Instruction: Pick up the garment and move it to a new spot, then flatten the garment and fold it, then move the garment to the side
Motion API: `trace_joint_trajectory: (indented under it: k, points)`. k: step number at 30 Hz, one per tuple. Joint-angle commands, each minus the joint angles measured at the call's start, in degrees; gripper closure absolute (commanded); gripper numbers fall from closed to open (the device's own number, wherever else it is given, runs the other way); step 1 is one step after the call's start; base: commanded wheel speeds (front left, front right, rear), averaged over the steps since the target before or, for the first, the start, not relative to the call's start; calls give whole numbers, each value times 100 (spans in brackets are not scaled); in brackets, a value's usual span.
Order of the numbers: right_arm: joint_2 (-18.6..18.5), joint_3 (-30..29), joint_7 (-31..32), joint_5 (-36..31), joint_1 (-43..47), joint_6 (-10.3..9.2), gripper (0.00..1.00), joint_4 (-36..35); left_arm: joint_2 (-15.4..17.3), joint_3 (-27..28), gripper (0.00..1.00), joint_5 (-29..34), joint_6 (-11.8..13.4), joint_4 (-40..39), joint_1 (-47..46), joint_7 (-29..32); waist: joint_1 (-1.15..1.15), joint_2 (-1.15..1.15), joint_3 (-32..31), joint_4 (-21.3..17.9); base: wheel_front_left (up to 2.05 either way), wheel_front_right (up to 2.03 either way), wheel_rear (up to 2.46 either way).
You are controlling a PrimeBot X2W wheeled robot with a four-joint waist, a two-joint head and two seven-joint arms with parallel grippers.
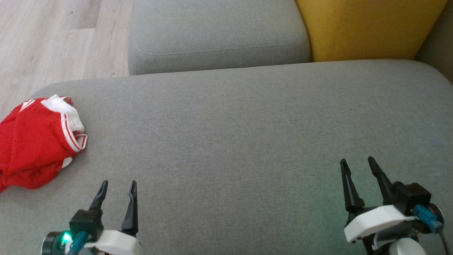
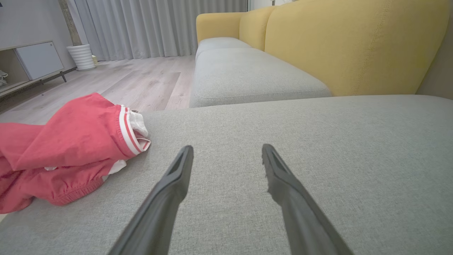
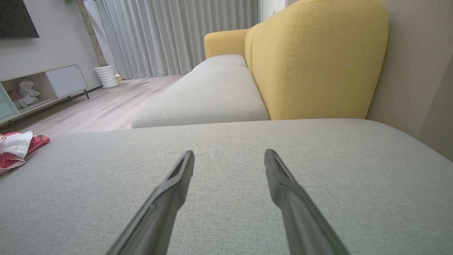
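Both sets of jaws stand wide and hold nothing. The left jaws, with their dark fingers (image 1: 131, 209), hang low over the grey seat cushion (image 1: 230, 124), and the right jaws hang over the same cushion well off to the other side. Bare fabric shows between each pair in the wrist views.

The garment (image 1: 32, 148) is a red piece with white striped trim (image 1: 69, 132). It lies crumpled at the cushion's left end, near the left jaws and well apart from the right ones.

The step in hand looks like the reach for the first pick-up, and the left arm is the natural one for it. It should swing leftward and come down on a raised ridge of cloth, not a flat patch. The banded hem looks thick enough to pinch firmly (a thin single layer could slip out). It should close fully before lifting, then rise straight up so the bundle clears the cushion instead of dragging. The garment sits close to the cushion's edge with the wooden floor (image 1: 53, 35) beyond it, so a sideways nudge could push it off. The open middle of the cushion would suit as the new spot, and there both arms could reach it for flattening.

No brand, label or writing can be read. A small white mark (image 1: 26, 105) sits near the garment's far edge, too small to tell whether it is a logo.
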Motion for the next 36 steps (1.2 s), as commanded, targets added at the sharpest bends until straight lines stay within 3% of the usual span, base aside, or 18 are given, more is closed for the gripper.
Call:
trace_joint_trajectory:
  k: [1,10,15,27,36]
  points:
    - [-21,113,-59,57,-130,44,0,-215,31,214,0,1,22,-157,-198,-73,0,0,1,3,0,0,0]
    - [-21,78,-52,25,-118,44,0,-283,-45,256,0,-96,-21,-97,-275,-73,0,0,13,194,0,0,0]
    - [-21,84,-25,11,-89,44,0,-402,-69,259,0,-112,-25,-46,-411,-73,0,0,6,583,0,0,0]
    - [-21,425,59,131,-42,44,0,-776,102,403,0,-141,71,-72,-603,-50,0,0,8,2122,0,0,0]
    - [-20,551,105,136,-64,44,0,-885,205,580,0,-244,206,-249,-453,-46,0,0,20,2651,0,0,0]
